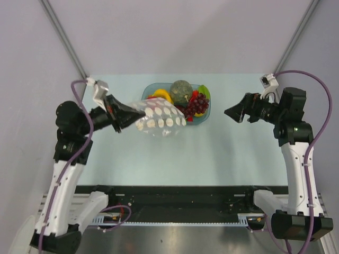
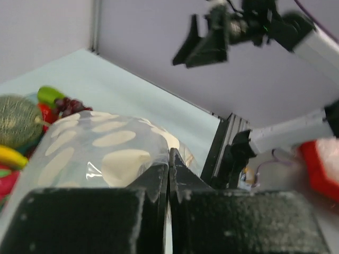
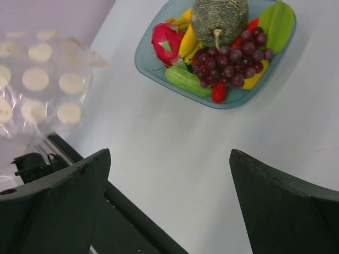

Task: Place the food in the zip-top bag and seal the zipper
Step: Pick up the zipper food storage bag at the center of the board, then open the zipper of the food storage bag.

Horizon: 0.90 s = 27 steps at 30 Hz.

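Observation:
My left gripper (image 1: 133, 111) is shut on the edge of the clear zip-top bag (image 1: 160, 118) with white dots and holds it up in the air beside the bowl. In the left wrist view the jaws (image 2: 169, 153) pinch the bag (image 2: 100, 153). The zipper is not discernible. The grey-green bumpy ball (image 1: 181, 91) and the dark red grapes (image 1: 198, 102) lie in the blue bowl (image 1: 151, 88). They also show in the right wrist view: ball (image 3: 218, 18), grapes (image 3: 233, 57). My right gripper (image 1: 230, 112) is open and empty, above the table right of the bowl.
The bowl (image 3: 153, 66) also holds a pink dragon fruit (image 3: 166, 41), a yellow banana (image 1: 162, 94), a green cucumber (image 3: 186, 80) and other toy pieces. The table's near edge with a black rail (image 1: 175, 190) lies in front.

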Available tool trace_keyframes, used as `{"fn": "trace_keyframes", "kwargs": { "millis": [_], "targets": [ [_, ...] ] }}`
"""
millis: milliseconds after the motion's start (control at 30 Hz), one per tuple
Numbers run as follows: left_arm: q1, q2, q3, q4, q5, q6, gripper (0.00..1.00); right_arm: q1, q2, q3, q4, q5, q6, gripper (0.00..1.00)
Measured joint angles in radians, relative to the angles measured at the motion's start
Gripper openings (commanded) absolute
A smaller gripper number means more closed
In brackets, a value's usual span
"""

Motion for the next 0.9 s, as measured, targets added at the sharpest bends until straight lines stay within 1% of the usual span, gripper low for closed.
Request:
{"fn": "trace_keyframes", "kwargs": {
  "millis": [100,200,267,300,433,533,567,600,633,700,800,900],
  "targets": [
    [-0.197,-0.095,0.027,-0.212,-0.131,0.311,0.00,0.017,-0.002,0.000,0.018,-0.016,0.043,1.00],
    [-0.277,-0.147,0.026,-0.365,-0.267,0.567,0.00,0.031,-0.002,0.001,0.019,-0.024,0.064,1.00],
    [-0.320,-0.150,0.014,-0.433,-0.377,0.717,0.00,0.040,-0.002,0.002,0.013,-0.027,0.074,1.00],
    [-0.357,-0.150,-0.003,-0.465,-0.461,0.814,0.00,0.043,-0.002,0.002,0.003,-0.029,0.076,1.00],
    [-0.489,-0.172,-0.096,-0.515,-0.682,1.112,0.00,0.057,-0.005,-0.004,-0.035,-0.035,0.078,1.00],
    [-0.582,-0.220,-0.199,-0.487,-0.818,1.376,0.00,0.068,-0.017,-0.016,-0.055,-0.035,0.071,1.00],
    [-0.617,-0.259,-0.260,-0.445,-0.884,1.508,0.00,0.075,-0.019,-0.019,-0.059,-0.035,0.070,1.00],
    [-0.644,-0.269,-0.274,-0.438,-0.897,1.540,0.00,0.083,-0.020,-0.020,-0.066,-0.035,0.069,1.00],
    [-0.690,-0.294,-0.322,-0.394,-0.949,1.656,0.00,0.094,-0.020,-0.020,-0.070,-0.035,0.071,1.00],
    [-0.758,-0.336,-0.398,-0.316,-1.002,1.828,0.00,0.113,-0.016,-0.021,-0.071,-0.035,0.086,1.00],
    [-0.830,-0.362,-0.498,-0.211,-1.046,2.058,0.00,0.154,-0.001,-0.026,-0.050,-0.031,0.163,1.00],
    [-0.859,-0.376,-0.617,-0.110,-1.049,2.273,0.00,0.204,0.026,-0.048,0.004,-0.024,0.263,1.00]
  ]
}}
